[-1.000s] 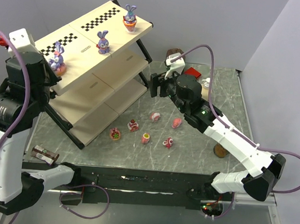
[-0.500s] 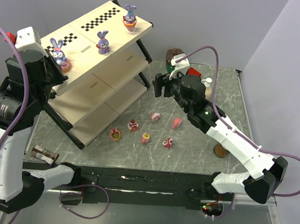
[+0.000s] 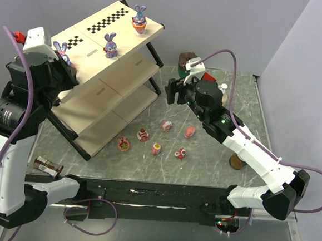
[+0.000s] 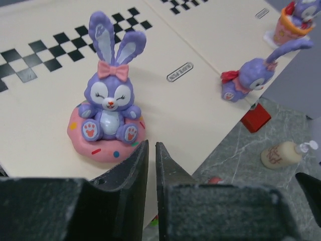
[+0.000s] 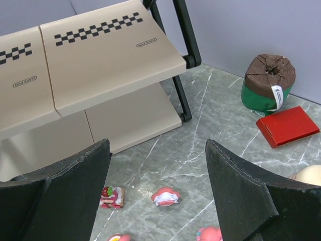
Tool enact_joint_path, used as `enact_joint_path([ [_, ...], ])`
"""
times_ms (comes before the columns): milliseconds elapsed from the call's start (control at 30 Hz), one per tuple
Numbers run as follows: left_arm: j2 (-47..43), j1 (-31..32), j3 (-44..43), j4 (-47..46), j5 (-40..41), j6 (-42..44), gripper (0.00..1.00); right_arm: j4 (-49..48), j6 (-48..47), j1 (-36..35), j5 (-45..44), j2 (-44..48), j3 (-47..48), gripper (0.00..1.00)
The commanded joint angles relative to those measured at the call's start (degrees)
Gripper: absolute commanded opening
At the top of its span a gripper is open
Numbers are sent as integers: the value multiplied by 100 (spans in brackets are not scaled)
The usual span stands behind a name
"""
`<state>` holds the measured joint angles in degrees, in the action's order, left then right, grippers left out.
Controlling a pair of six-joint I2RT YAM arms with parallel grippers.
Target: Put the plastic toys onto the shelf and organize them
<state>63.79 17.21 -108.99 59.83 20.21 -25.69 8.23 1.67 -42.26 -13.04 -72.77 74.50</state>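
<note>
The shelf (image 3: 98,34) stands at the back left, and three purple bunny toys sit on its checkered top board (image 4: 45,50). The left one (image 4: 109,118) sits upright on a pink doughnut base just beyond my left gripper (image 4: 152,145), which is shut and holds nothing. The other two bunnies (image 3: 110,45) (image 3: 139,19) stand farther right. Several pink and red toys (image 3: 165,125) (image 3: 143,134) (image 3: 180,153) lie on the table in front of the shelf. My right gripper (image 5: 157,145) hangs open high above them, with nothing between its fingers.
A green can with a brown top (image 5: 266,83), a red box (image 5: 287,125) and a cream pump bottle (image 4: 281,154) stand at the back of the table. A dark jar (image 3: 48,166) lies front left. A brown disc (image 3: 236,161) lies under my right arm.
My left arm has moved up and to the right beside the shelf and now covers part of the leftmost bunny. My right gripper has shifted slightly right and stays open.
</note>
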Motion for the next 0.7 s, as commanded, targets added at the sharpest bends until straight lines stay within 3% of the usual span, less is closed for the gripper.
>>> enact_joint_path([
  [0,98,-16,-665,-595,-52,310,22,-181,61,78,29,237,-49,82],
  [133,362,-16,-1273,-570,61,495,45,-190,96,86,3,237,-50,82],
  [433,784,-16,-1669,-130,853,636,80,-243,79,130,-41,202,-50,82],
  [533,872,-121,-1564,-209,766,644,89,-217,35,148,-23,106,47,83],
  [667,986,-560,-1415,-332,222,618,90,-164,-61,165,-32,9,214,83],
])
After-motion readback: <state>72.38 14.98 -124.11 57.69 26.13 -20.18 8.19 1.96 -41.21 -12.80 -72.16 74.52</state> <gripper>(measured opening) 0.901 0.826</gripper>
